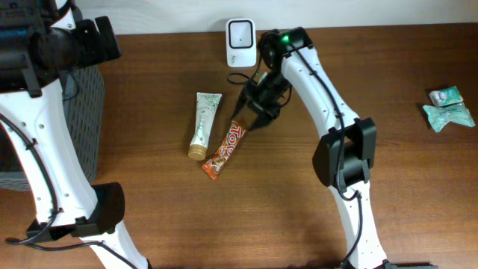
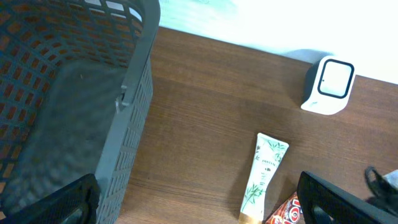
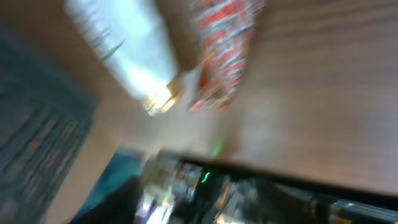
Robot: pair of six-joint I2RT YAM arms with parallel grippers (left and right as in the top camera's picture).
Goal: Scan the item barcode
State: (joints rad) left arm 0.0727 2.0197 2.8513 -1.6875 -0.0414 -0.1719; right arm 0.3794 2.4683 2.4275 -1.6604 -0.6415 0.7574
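You have an evenly, brightly lit overhead view, sharp across the table [image 1: 284,194], with only soft shadows close under the right arm [image 1: 321,90] and a faint sheen on the wood. Your left wrist view is clear too, though the wall [image 2: 261,25] at the top burns out to white and the scanner [image 2: 328,87] throws a soft shadow to its left. Your right wrist view is smeared by heavy blur: the tube [image 3: 124,62] glares white, the snack wrapper [image 3: 227,50] is a red streak, and no edge is crisp.

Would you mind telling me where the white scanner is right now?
In the overhead view the scanner stands at the table's far edge, centre, just beyond the tube and the candy bar.
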